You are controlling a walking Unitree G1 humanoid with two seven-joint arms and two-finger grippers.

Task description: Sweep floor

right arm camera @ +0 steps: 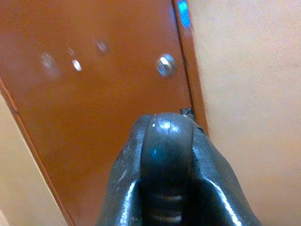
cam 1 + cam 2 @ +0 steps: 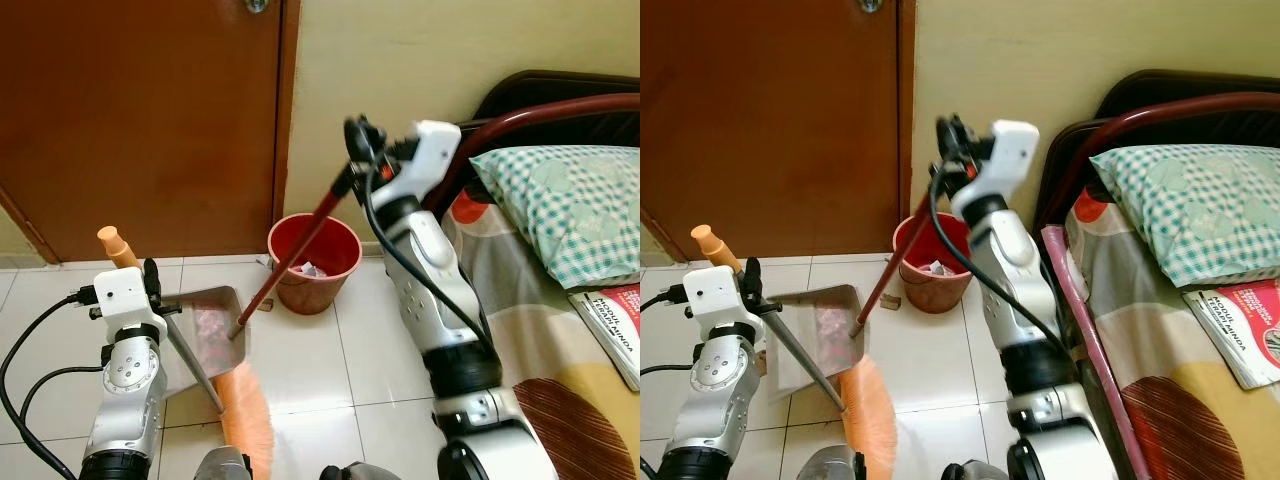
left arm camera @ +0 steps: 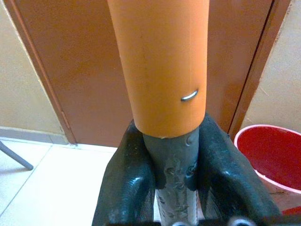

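Note:
My right gripper point(image 2: 357, 152) is raised at chest height and shut on the top of the dustpan's dark red stick point(image 2: 300, 245). The stick slants down to the left to the dustpan. In the right wrist view the stick's black rounded end point(image 1: 167, 141) sits between the fingers. My left gripper point(image 2: 151, 287) is shut on the broom handle just below its orange grip point(image 3: 157, 61). The metal dustpan point(image 2: 205, 345) is held above the floor in front of the bristles, with some pinkish litter in it.
A red bucket point(image 2: 335, 275) holding some rubbish stands against the wall beside the brown door point(image 2: 140, 110). A bed with a patterned sheet point(image 2: 540, 340), a checked pillow point(image 2: 565, 200) and a magazine point(image 2: 620, 315) takes up the right side. White tiles point(image 2: 300, 360) lie between.

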